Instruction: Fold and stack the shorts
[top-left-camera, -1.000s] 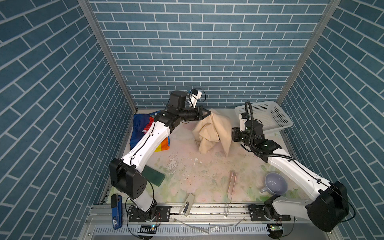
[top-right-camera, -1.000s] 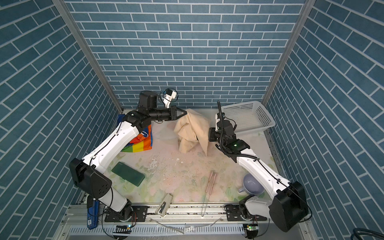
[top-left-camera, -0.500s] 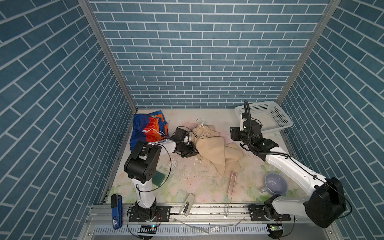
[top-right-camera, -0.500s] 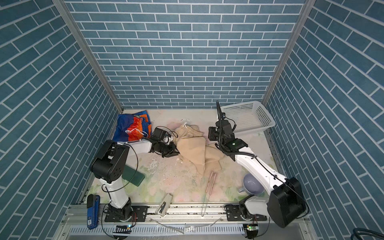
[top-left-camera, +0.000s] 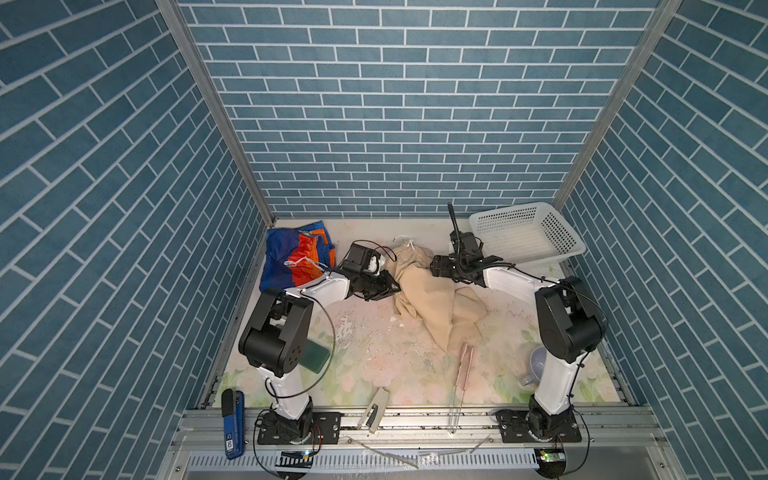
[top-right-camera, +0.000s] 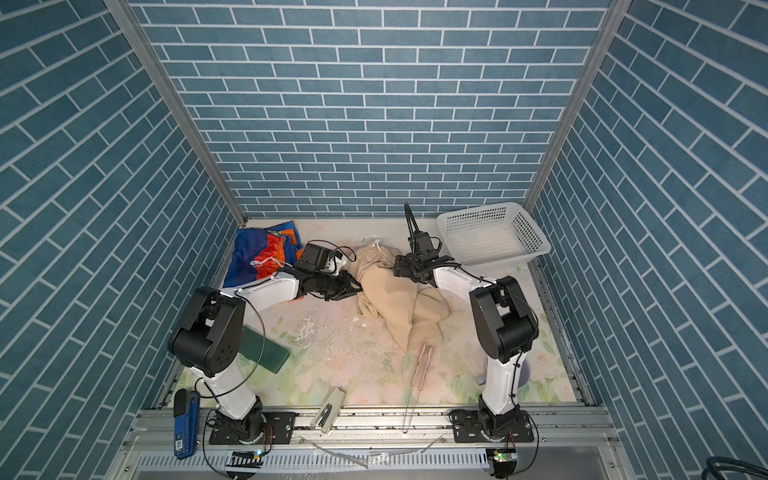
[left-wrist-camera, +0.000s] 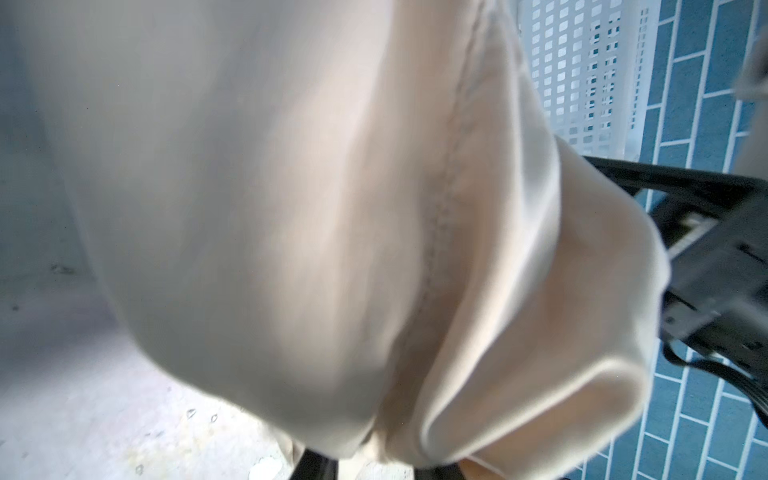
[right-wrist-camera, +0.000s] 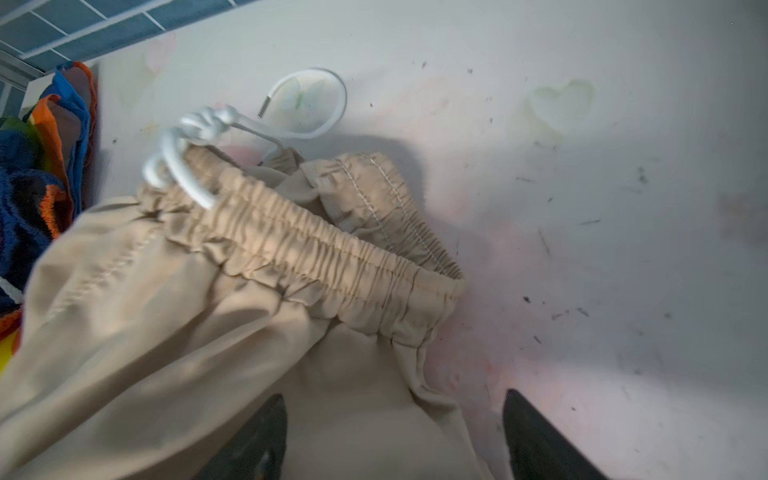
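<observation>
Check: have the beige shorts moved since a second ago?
Yes. The beige shorts have dropped from hanging beside the white basket onto the table, now stretching frontward, away from it.

Beige shorts (right-wrist-camera: 174, 345) look like matt woven cloth, smooth on the legs and all crinkly along the gathered waistband (right-wrist-camera: 311, 257) — the drawstring (right-wrist-camera: 328, 120) is a white, slightly glossy cord with what looks like a metal tip. Rainbow shorts (top-left-camera: 286, 249), at 10 o'clock on the table (top-left-camera: 374, 374), are thin shiny fabric. Basket (top-left-camera: 540, 253) at 1 o'clock is white perforated plastic. The table top is a flower print, scuffed and flaking. Rail (top-left-camera: 415, 422) at 6 o'clock — bare dull metal.
</observation>
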